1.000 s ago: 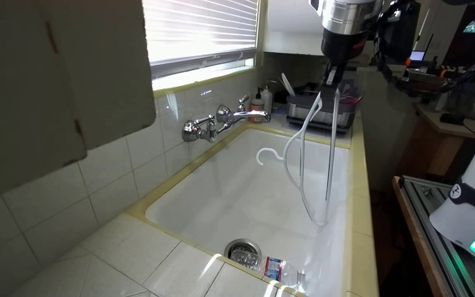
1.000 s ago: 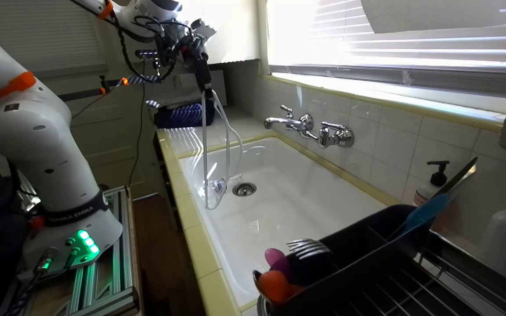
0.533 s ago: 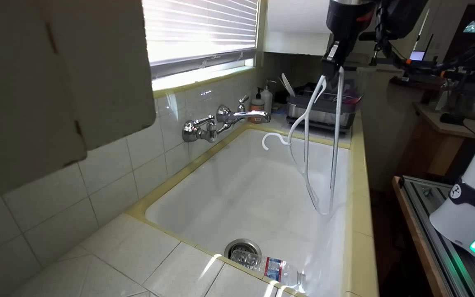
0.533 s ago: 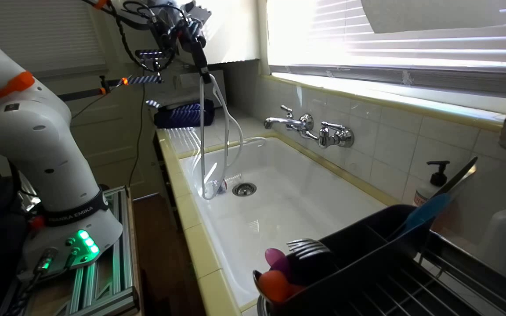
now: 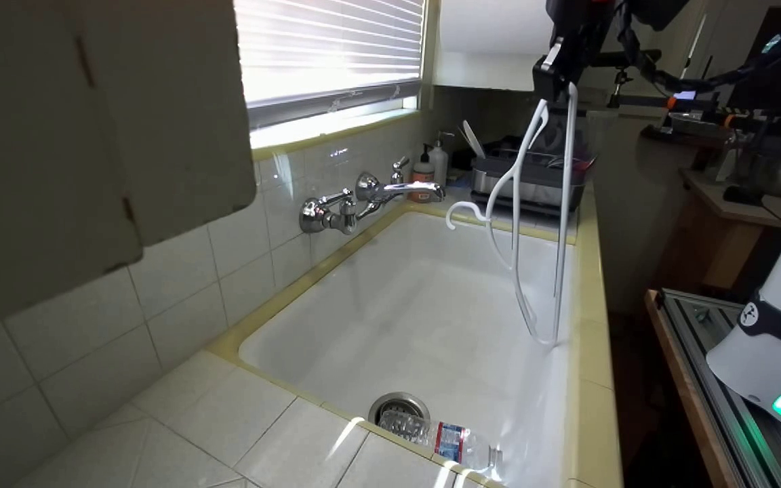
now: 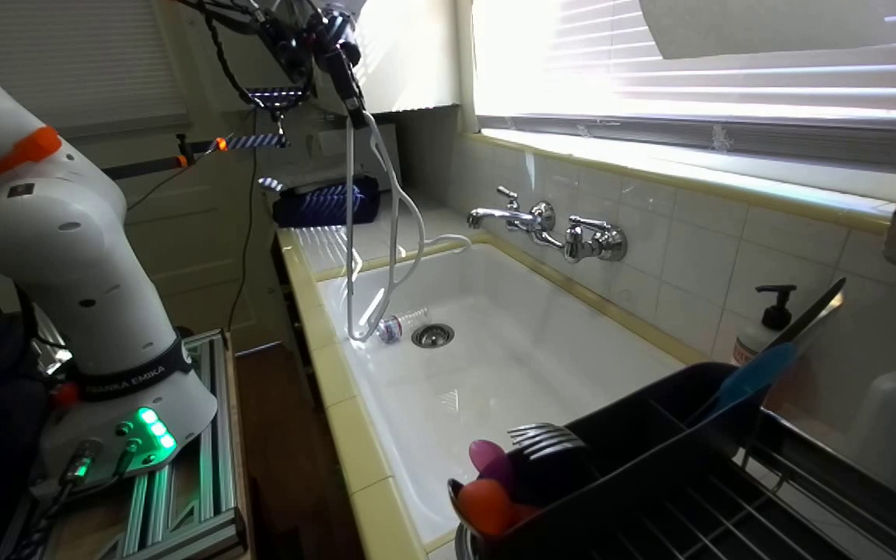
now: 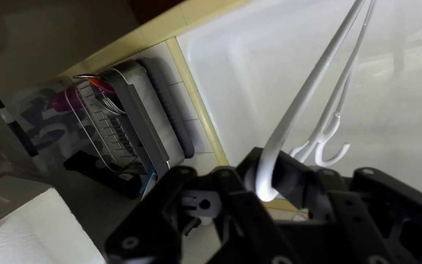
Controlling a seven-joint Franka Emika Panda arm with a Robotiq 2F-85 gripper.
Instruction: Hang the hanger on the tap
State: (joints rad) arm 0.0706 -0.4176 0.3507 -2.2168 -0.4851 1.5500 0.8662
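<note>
- Your gripper point(image 7: 269, 174) has its jaws narrowed onto one end of the white hanger point(image 5: 516, 210); the wrist view shows you that end pinched between them.
- The hanger hangs down over the sink point(image 6: 510, 358), its hook point(image 5: 464, 205) turned sideways toward the tiled wall point(image 5: 180, 291); you can't tell whether its lowest part dips below the rim.
- In both exterior views you see the hook near the spout point(image 5: 409, 188) of the chrome mixer tap point(image 6: 530, 221), with a gap between them.
- Inside the sink you have a clear plastic bottle point(image 5: 450, 440) with a blue-and-red label, lying on its side just beside the round drain point(image 6: 432, 336).
- The black utensil caddy point(image 6: 631, 470) at your dish rack point(image 5: 543, 186) holds a fork point(image 6: 549, 441), an orange piece point(image 6: 487, 505) and a purple piece point(image 6: 491, 460) at one end, and a blue utensil point(image 6: 759, 373) toward the other. Some are partly hidden, so you can't name them all.
- Count one hanger, one tap with two handles point(image 6: 589, 224), one drain, and one bottle in the sink.
- Two pump bottles point(image 5: 439, 164) stand near the dish rack.
- Three green lights point(image 6: 156, 428) glow on your arm's base point(image 6: 117, 435).
</note>
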